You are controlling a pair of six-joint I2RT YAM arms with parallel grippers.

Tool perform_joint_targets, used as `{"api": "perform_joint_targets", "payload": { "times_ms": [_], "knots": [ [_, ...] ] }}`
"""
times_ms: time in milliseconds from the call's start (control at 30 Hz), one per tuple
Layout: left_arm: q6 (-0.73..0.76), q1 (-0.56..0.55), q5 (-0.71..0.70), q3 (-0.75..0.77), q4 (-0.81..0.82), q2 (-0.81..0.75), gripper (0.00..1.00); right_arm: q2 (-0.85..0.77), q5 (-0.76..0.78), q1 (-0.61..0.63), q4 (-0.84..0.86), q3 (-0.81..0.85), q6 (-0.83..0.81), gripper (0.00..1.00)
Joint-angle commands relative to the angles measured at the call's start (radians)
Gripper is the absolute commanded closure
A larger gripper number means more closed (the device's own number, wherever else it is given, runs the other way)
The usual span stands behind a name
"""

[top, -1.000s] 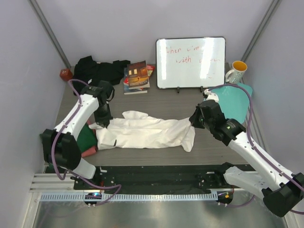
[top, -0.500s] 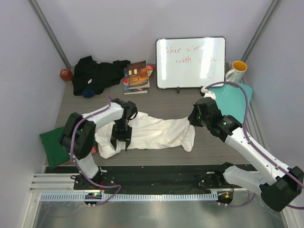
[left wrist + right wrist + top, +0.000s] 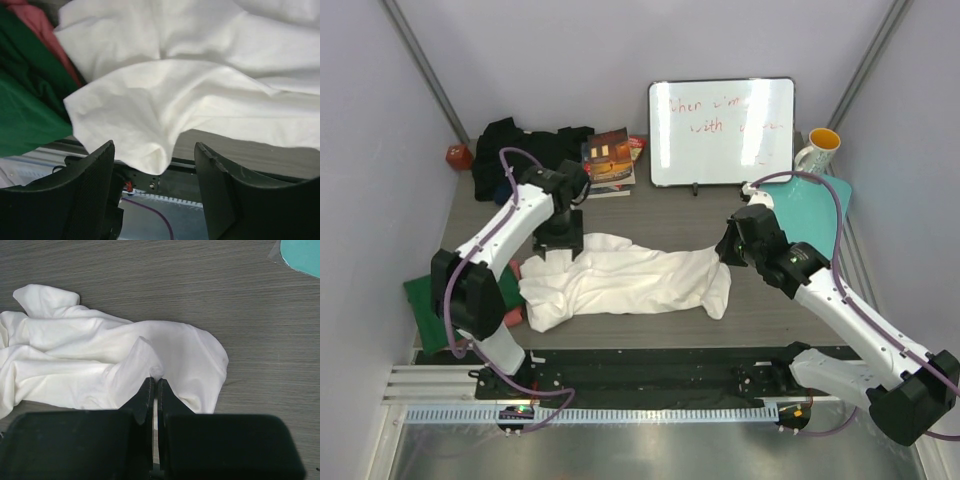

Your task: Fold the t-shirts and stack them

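White t-shirt (image 3: 630,280) spread rumpled on the tabletop (image 3: 660,215), held at one end only.

The right pincer (image 3: 155,383) is clamped on a raised fold of the white cloth right at its tips, probably to anchor that end while the far end is reworked. The left pincer (image 3: 558,243) hovers with jaws apart and nothing between them, the shirt's bunched edge directly beneath it, seemingly placed for a fresh hold. Just beside that pincer, a dark green t-shirt (image 3: 20,120) and a salmon pink t-shirt (image 3: 45,30) lie partly under the white cloth, likely the stack.
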Motion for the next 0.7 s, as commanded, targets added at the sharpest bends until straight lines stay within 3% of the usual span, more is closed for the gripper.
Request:
{"api": "perform_joint_targets", "payload": {
  "times_ms": [0,200,533,667],
  "knots": [
    [0.024,0.153,-0.093,-0.031,-0.086,0.032,0.35,-0.028,0.003,0.002,0.026,0.041,-0.023,0.99],
    [0.004,0.212,-0.150,-0.103,-0.023,0.078,0.36,-0.014,-0.004,0.002,0.030,0.042,-0.030,0.99],
    [0.015,0.238,-0.087,-0.250,0.051,0.103,0.35,-0.011,0.005,0.002,0.030,0.039,-0.036,0.99],
    [0.018,0.239,-0.075,-0.240,0.062,0.130,0.36,-0.011,0.006,-0.001,0.033,0.038,-0.036,0.99]
  ]
}}
